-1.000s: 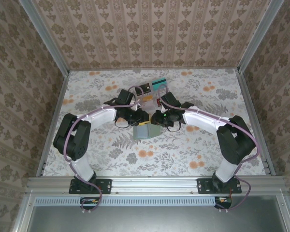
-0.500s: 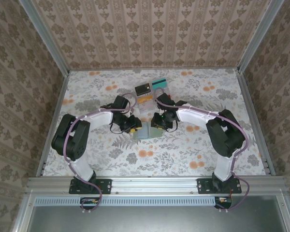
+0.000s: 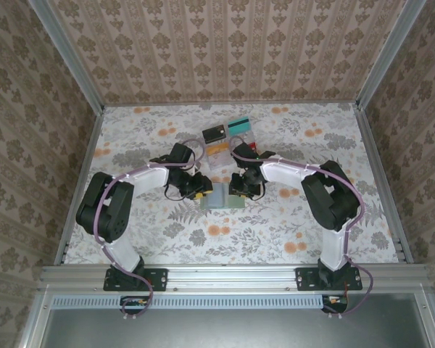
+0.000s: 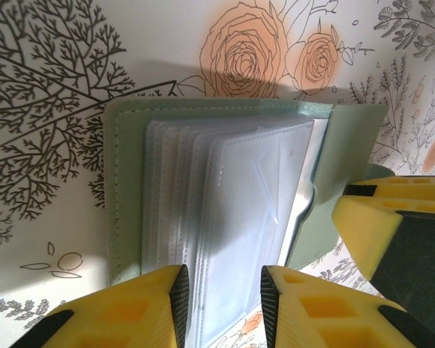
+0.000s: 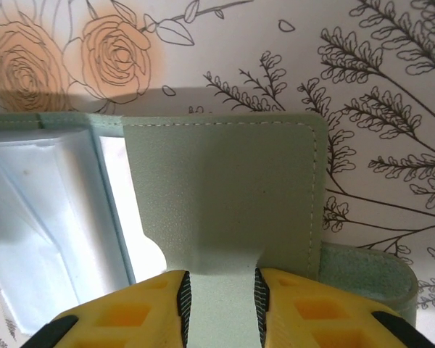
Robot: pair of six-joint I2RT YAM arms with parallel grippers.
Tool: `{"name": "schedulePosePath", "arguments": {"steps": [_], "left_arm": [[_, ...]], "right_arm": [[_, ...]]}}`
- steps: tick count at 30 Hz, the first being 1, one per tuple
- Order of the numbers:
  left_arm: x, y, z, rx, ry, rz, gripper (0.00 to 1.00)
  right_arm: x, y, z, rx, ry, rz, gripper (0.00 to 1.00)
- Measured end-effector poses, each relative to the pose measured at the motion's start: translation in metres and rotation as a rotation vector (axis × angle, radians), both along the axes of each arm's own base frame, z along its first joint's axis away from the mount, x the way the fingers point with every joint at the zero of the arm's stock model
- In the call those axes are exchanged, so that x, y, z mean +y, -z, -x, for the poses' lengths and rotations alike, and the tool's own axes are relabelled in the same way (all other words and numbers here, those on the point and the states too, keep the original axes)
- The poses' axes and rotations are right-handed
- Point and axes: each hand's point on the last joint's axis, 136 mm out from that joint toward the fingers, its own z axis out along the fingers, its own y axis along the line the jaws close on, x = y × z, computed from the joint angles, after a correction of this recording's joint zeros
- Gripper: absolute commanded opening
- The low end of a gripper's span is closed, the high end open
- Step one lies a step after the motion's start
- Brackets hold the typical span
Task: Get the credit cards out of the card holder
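Grey-green card holder (image 3: 224, 198) lies opened flat on the bench (image 3: 290, 232), just on the arm-base side of the clear box (image 3: 222, 157). Pocket side up, cover down. Its long axis runs across the bench, from one arm towards the other. The sleeved panel is on the left arm's side and the cover flap (image 5: 225, 188) on the right arm's.

Left fingers (image 4: 152, 304), near-left of the box, stand part open astride the fanned clear sleeves (image 4: 232, 203). The leaves fill the gap, but we cannot tell whether they are pinched or only straddled.

Right fingers (image 5: 145, 304), near-right of the box, stand part open over the flap. It lies flat and smooth between them.

We read the arrangement as a division of labour. The right fingers are to hold the open flap, so the wallet stays spread and cannot slide. The left fingers come at the sleeve edges from the opposite end to leaf through them.

Credit cards: a teal one (image 3: 238, 124) and a dark one (image 3: 214, 133) lie flat at the box's far side. An orange one (image 3: 217, 148) is at the box itself, and we cannot tell whether it is on top of it or against it.

The sleeves we can see show no card colour, and the lower leaves are hidden. We judge the task near done, pending a check of those leaves.
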Motion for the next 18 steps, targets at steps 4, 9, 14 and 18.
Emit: {"name": "schedulePosePath", "arguments": {"steps": [4,9,14,18], "left_arm": [[-0.001,-0.002,-0.001,-0.001,0.001,0.005,0.32],[-0.004,-0.006,-0.004,-0.007,0.004,0.016,0.34],[-0.006,0.0,-0.007,0.006,0.007,0.011,0.38],[-0.004,0.009,-0.004,0.029,0.013,-0.009,0.39]], "right_arm": [[0.0,0.001,0.0,0.001,-0.003,0.002,0.33],[0.0,0.001,0.0,0.003,-0.013,0.011,0.32],[-0.001,0.001,0.0,0.004,-0.016,0.015,0.32],[-0.001,0.002,0.0,0.005,-0.016,0.017,0.32]]}}
